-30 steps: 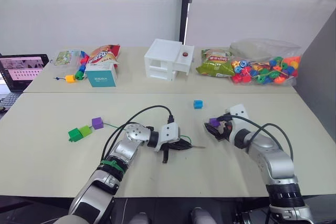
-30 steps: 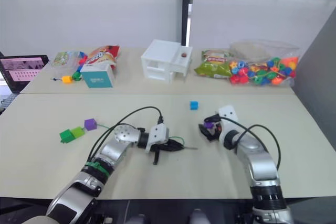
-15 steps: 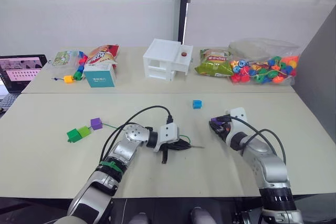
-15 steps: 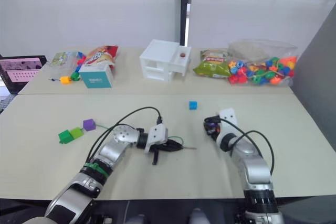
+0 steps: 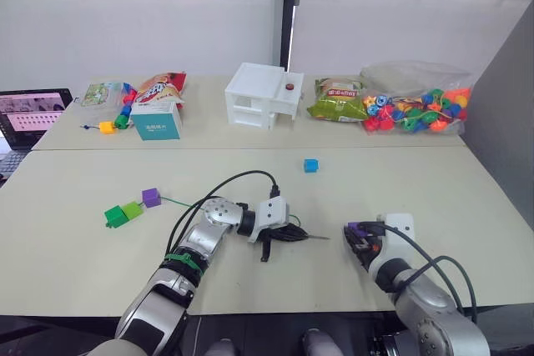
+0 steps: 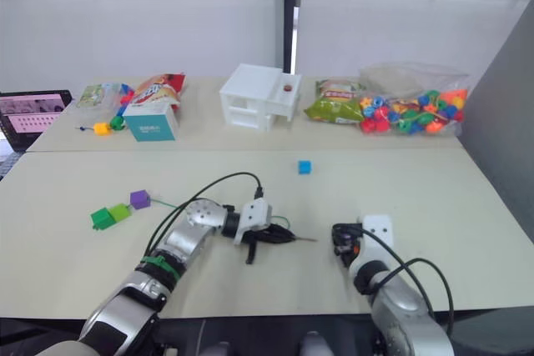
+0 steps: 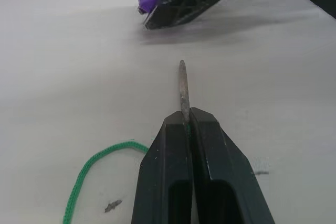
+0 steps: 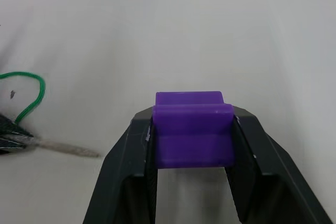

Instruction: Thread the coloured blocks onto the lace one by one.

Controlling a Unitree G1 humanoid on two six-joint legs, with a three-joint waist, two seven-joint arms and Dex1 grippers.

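left gripper (image 7: 185,124) pinches lace (image 7: 94,166) just behind its stiff tip (good hold, cord's floppy); right gripper (image 8: 191,145) clamps purple cube (image 8: 192,132), light & slick, near tip over table (image 5: 434,181).

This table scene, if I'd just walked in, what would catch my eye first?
Probably the two grippers facing each other near the front of the table: the left gripper pinches the green lace by its stiff tip, and the right gripper clamps a purple cube. Next, the clear bag of bright beads at the far right.
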